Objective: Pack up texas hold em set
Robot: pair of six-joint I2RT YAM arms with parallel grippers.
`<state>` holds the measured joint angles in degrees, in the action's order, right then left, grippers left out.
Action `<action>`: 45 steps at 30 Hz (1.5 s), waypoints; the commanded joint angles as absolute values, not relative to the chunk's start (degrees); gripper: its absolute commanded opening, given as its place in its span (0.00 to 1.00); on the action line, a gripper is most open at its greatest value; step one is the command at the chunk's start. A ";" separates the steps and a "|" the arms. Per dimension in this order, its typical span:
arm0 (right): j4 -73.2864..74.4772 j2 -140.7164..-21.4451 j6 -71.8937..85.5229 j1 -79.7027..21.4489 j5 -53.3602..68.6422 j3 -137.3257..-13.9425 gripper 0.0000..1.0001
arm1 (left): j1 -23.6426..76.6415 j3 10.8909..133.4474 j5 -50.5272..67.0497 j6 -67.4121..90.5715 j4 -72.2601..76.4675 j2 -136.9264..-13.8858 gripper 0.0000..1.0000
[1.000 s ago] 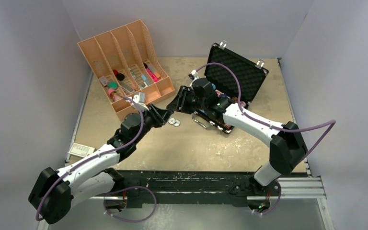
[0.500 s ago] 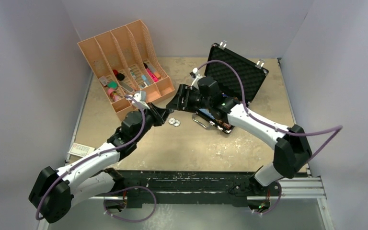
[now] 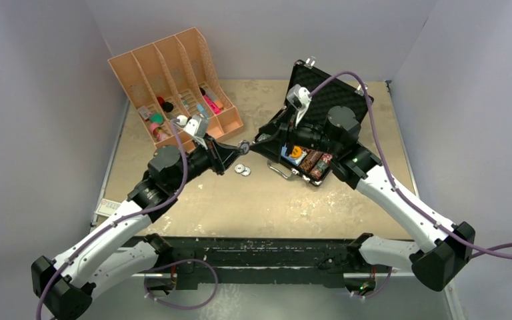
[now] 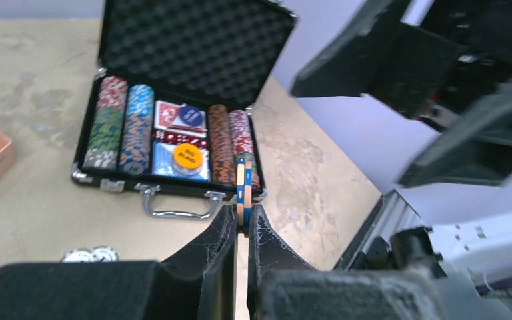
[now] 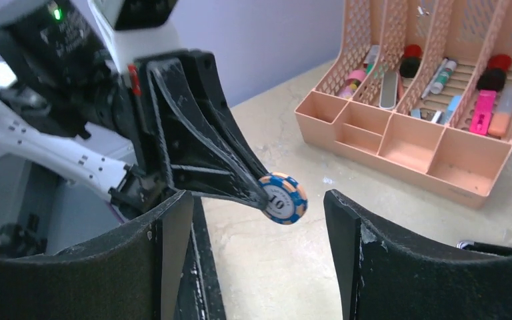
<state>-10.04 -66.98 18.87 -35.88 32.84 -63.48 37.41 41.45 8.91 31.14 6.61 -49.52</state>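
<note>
- Your left fingers [image 4: 235,220] are pinched shut on a blue-and-orange striped round poker chip [image 5: 284,198] marked 10. They hold it on edge in the air, just left of the small black foam-lined briefcase [image 4: 193,40], which lies open at the far right of the desk [image 3: 273,200].
- Your right fingers [image 3: 263,139] are spread wide and hold nothing; they face the chip, one on either side.
- This looks like a hand-over. Centre the chip between the right fingers before you close.
- Close on the free part of the rim, away from the left fingertips.
- Let the left fingers open only once the right grip is firm; a chip held by its edge will likely twist out.
- Two pale round chips [image 3: 243,170] lie on the desk beside the silver handle [image 4: 177,203], not yet packed.
</note>
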 commanded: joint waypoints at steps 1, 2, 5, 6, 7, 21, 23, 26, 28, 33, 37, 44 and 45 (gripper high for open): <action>-13.49 -65.92 11.02 -35.95 40.86 -62.28 0.73 | 37.13 45.71 20.02 24.87 5.57 -46.25 0.00; -13.34 -65.92 10.20 -35.91 41.91 -62.23 0.73 | 37.10 46.02 21.54 24.49 5.20 -45.91 0.00; -13.08 -65.99 8.83 -35.87 44.94 -62.24 0.71 | 37.16 47.03 24.10 23.47 4.24 -45.33 0.00; -12.43 -66.15 8.06 -35.89 45.22 -62.55 0.70 | 37.16 47.21 24.79 23.31 4.13 -45.27 0.00; -11.88 -66.10 7.25 -35.94 45.30 -62.82 0.70 | 37.10 47.32 25.20 23.29 4.09 -45.19 0.00; -8.21 -69.84 0.77 -35.87 54.60 -65.74 0.42 | 37.12 47.86 28.90 22.53 4.29 -46.20 0.00; -8.35 -70.24 0.79 -35.95 56.97 -65.94 0.35 | 37.13 47.81 28.69 22.47 4.22 -46.06 0.00; -7.72 -70.65 0.34 -35.89 59.89 -66.43 0.22 | 37.16 47.50 28.28 22.46 4.27 -45.70 0.00; -7.31 -70.93 0.31 -35.95 60.96 -66.80 0.08 | 37.13 47.33 27.99 22.55 4.46 -45.69 0.00; -6.48 -70.75 1.45 -35.89 55.93 -66.75 0.00 | 37.10 47.27 21.36 23.71 2.34 -45.83 0.11; -6.03 -70.43 1.28 -35.94 42.73 -66.10 0.00 | 37.09 48.54 6.48 23.49 -4.71 -45.61 0.53; -0.34 -77.46 -0.70 -35.93 13.87 -67.22 0.00 | 37.12 47.84 -16.48 25.23 -9.12 -43.16 0.62; 0.56 -79.24 -0.77 -35.93 11.02 -67.76 0.00 | 37.16 47.49 -17.96 25.40 -9.20 -42.94 0.62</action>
